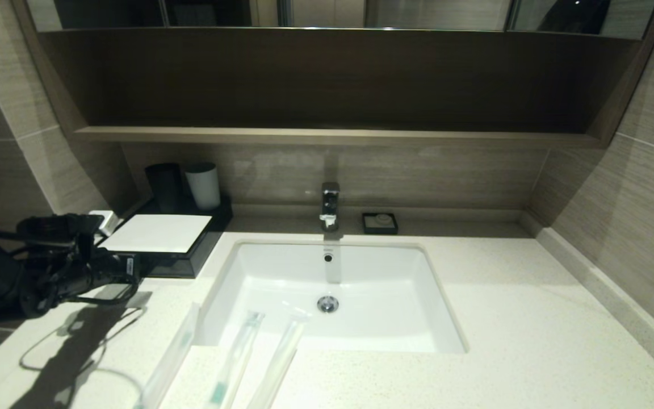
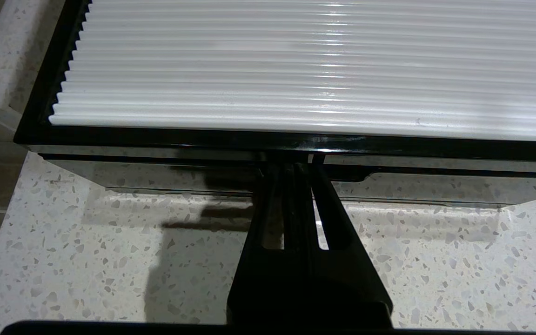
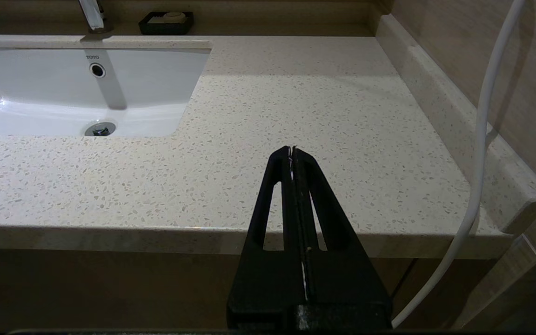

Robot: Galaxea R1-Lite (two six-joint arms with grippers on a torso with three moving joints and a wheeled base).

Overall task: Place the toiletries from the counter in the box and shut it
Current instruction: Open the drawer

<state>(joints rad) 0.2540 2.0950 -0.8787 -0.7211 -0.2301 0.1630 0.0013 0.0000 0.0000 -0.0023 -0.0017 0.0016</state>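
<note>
Left pincer (image 2: 296, 167) pressed together, tips at the box (image 2: 165, 139) drawer's notch, likely to hook it open. Three packets (image 1: 236, 358) wait on the tabletop (image 1: 531, 341) by the sink's front-left corner. Right pincer (image 3: 292, 151) pressed together, parked off the front edge.

I stand at a bathroom vanity, likely a hotel's. A white rectangular sink (image 1: 332, 295) is set into the speckled stone desk (image 1: 531, 318), with a chrome tap (image 1: 330, 205) at its back edge and a small black soap dish (image 1: 380, 222) holding a round soap beside it. Grey wood-grain tiles cover the walls, a brown shelf niche (image 1: 327, 85) runs above, and mirrors sit over that. Two cups (image 1: 191, 186) wait on a black tray in the corner, and wrapped toiletries (image 1: 236, 358), one a toothbrush, lie at the sink's near rim.
</note>
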